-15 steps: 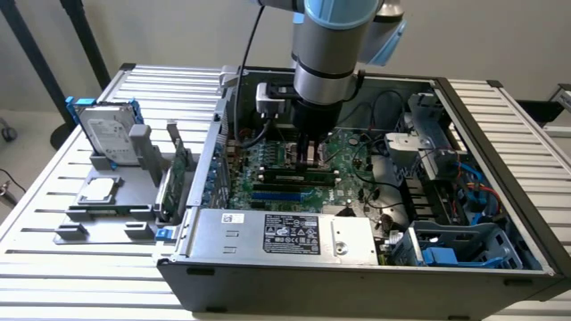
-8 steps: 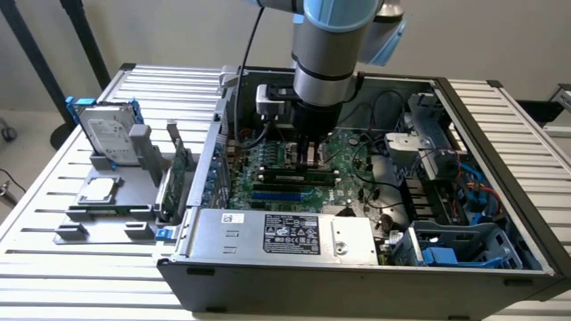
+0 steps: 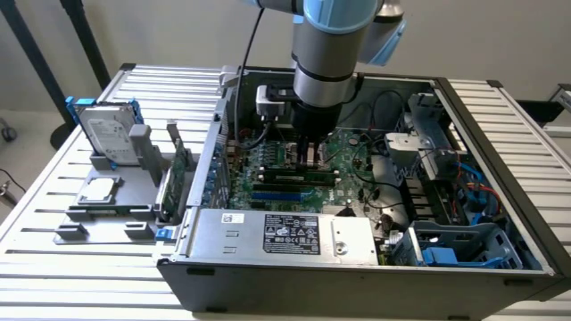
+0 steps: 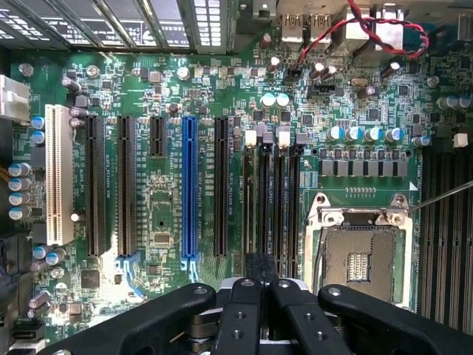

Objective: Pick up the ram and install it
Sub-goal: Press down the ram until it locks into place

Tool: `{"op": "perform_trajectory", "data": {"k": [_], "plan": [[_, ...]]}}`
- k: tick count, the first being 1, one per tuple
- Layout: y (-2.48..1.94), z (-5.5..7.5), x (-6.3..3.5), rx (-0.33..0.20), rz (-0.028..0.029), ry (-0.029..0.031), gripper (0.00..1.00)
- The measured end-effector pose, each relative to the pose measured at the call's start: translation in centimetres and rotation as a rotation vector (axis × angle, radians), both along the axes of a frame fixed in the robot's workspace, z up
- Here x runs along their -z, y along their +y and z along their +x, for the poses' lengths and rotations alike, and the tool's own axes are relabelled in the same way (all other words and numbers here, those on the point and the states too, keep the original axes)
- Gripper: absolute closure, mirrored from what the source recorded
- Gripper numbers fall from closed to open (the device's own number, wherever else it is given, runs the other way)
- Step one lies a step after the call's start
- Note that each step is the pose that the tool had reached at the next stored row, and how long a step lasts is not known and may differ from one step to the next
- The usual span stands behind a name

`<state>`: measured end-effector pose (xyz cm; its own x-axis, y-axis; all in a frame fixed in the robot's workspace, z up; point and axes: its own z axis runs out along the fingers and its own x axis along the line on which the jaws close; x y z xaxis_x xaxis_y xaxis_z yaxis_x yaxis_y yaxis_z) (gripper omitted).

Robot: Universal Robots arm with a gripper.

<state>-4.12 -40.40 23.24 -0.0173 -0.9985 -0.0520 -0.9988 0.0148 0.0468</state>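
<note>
An open computer case fills the centre and right of the exterior view, resting on a slatted table. A motherboard lies flat on the floor of the case, and the power supply sits in front of it, along the case's near wall. The arm comes down from the top centre, and its gripper is low over the board, just above the ram, which lies in a slot. At the frame's left, outside the case, a holder carries a hard drive standing upright at the back, a processor chip lying flat in front of it, and an expansion card on edge beside the case wall. A drive cage sits in the lower right corner of the case.
</note>
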Motion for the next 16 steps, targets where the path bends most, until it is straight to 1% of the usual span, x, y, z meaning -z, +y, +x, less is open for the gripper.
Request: {"op": "perform_trajectory", "data": {"k": [6,16], "plan": [[0.16,0.00,0.07,0.000,0.0001,-0.0001,0.89],[0.17,-0.01,0.51,-0.001,-0.0005,0.0003,0.89]]}}
